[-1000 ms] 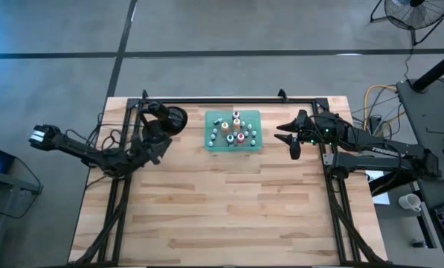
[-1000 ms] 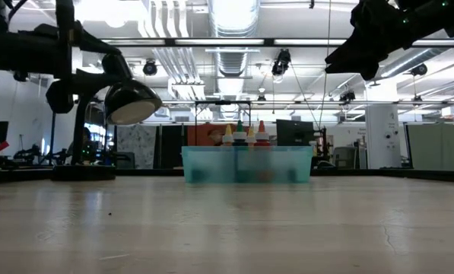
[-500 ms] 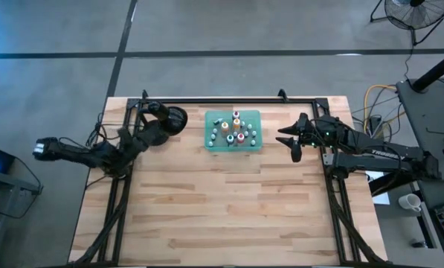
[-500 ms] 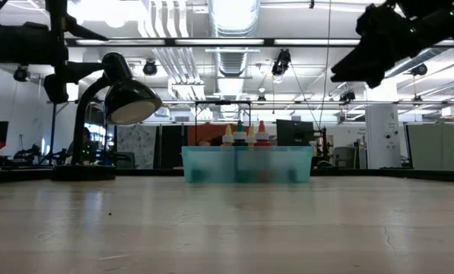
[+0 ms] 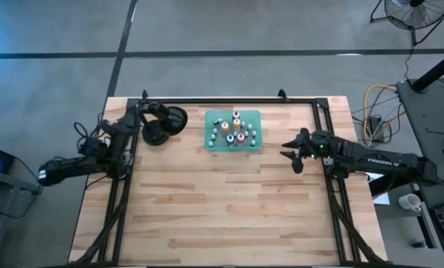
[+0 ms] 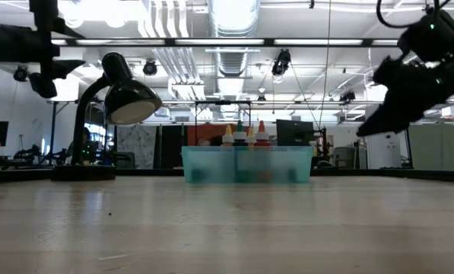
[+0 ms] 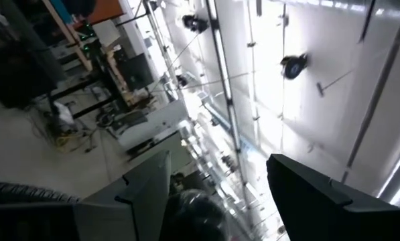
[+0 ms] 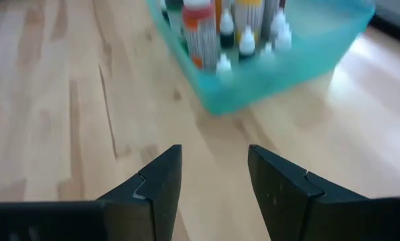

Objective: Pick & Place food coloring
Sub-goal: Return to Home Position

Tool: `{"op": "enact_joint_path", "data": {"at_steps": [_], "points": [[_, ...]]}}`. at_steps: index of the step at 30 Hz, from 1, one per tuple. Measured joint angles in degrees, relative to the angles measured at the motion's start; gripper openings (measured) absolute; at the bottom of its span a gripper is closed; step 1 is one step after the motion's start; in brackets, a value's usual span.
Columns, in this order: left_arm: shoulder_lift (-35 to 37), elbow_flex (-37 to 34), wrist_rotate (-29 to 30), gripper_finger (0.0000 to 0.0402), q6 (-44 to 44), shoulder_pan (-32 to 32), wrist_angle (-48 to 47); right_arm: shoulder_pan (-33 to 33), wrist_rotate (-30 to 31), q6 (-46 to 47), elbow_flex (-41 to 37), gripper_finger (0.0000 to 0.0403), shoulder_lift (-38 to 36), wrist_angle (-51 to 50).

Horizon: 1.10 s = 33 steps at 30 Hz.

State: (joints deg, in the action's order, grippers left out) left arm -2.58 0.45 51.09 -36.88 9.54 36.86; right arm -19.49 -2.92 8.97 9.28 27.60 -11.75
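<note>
The food coloring bottles (image 5: 235, 128) sit in the bin (image 5: 256, 115) at 12 o'clock. The right hand (image 8: 214, 157), at 3 o'clock, is open and empty. The left hand (image 7: 218, 158), open too, might bump the lamp (image 5: 166, 121) at 11 o'clock.

The high camera hangs over the table (image 5: 229, 201) and faces straight down, far enough off to take in both arms whole. The low one sits at board level, looking flat across the wood to the teal bin (image 6: 211, 164) and the room behind. The right wrist camera looks past the right gripper (image 8: 213, 157) down at the wood, the bin close ahead of its fingertips (those three views share the bin). The left wrist camera looks past the left gripper (image 7: 216, 164) up at ceiling lights. The lamp (image 5: 166, 123) shows in the high and low views.
</note>
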Motion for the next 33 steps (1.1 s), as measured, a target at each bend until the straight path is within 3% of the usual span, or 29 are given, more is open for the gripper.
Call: {"op": "enact_joint_path", "data": {"at_steps": [4,12,19,26,33], "points": [[2.49,-0.02,-0.03,0.022,0.0,-0.01,-0.32,0.0,-0.01,0.0,-4.37,0.0164,-2.16,0.03],[2.23,-0.04,-0.01,0.022,0.0,-0.13,-0.24,0.01,0.09,-0.01,-6.85,0.0164,-3.95,7.84],[2.53,-0.09,-0.08,0.022,0.0,-0.06,-1.37,0.09,0.08,0.0,-8.77,0.0164,-9.9,12.7],[2.53,-0.09,-0.16,0.022,-0.02,-0.37,-13.36,0.09,0.08,0.0,-8.77,0.0164,-14.71,12.7],[2.57,-0.09,-0.2,0.022,-0.02,-0.37,-26.34,0.09,0.07,0.0,-8.77,0.0164,-14.92,12.68]]}}
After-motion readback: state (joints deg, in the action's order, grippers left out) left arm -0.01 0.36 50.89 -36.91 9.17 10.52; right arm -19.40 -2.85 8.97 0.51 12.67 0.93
